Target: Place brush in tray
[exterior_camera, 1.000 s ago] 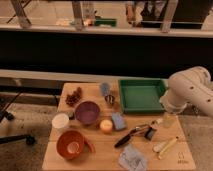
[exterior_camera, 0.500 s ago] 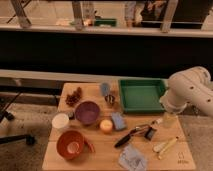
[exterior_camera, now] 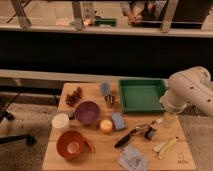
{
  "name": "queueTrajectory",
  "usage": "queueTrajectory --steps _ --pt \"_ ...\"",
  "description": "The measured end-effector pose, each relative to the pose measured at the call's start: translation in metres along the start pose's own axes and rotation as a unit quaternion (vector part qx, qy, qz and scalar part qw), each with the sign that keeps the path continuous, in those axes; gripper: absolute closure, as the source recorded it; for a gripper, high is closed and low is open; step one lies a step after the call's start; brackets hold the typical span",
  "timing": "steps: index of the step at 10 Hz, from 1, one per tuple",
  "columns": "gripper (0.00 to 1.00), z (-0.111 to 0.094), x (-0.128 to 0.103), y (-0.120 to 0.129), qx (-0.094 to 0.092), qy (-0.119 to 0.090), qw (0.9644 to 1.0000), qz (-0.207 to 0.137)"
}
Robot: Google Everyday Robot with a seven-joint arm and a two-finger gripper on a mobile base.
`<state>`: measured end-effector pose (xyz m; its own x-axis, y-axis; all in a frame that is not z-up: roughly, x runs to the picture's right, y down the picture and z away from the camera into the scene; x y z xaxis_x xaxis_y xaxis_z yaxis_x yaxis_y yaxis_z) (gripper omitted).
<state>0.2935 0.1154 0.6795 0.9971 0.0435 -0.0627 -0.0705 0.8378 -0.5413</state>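
Camera view, looking down on a wooden table (exterior_camera: 102,154); the brush (exterior_camera: 126,139) lies flat on the wood right of centre, black handle slanting up to the right towards a small dark head; a thin silvery utensil (exterior_camera: 142,128) lies right against that end, and where one stops and the other starts is hard to make out. The brush sits outside the tray (exterior_camera: 142,98), which is at the back right, green and shallow, nothing visible inside it.

The white arm (exterior_camera: 192,89) comes in from the right, its far side cut off by the frame edge; it covers the tray's right rim. Below it the gripper (exterior_camera: 168,119) hangs over the table's right edge, just in front of the tray and near the brush head but apart from it; it reads as a pale blur, jaws spread wide with nothing between them.

To the left: a purple bowl (exterior_camera: 87,112), a white cup (exterior_camera: 60,121), an orange bowl (exterior_camera: 70,144), an orange ball (exterior_camera: 105,125) touching a blue-grey sponge (exterior_camera: 118,120); a brown cluster (exterior_camera: 74,96) at the back left, too blurred to name; a pale yellowish stick (exterior_camera: 166,146) and a crumpled grey cloth (exterior_camera: 132,157) at the front right.
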Motion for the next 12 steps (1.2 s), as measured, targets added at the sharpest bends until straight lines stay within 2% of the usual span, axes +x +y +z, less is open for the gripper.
queueTrajectory --steps 2,7,12 --pt "0.2 -0.002 -0.001 0.005 0.005 -0.002 1.0 -0.001" --pt "0.2 -0.002 0.001 0.021 0.007 -0.03 0.9995 -0.004" --pt "0.2 0.029 -0.009 0.045 -0.009 -0.042 0.9991 -0.004"
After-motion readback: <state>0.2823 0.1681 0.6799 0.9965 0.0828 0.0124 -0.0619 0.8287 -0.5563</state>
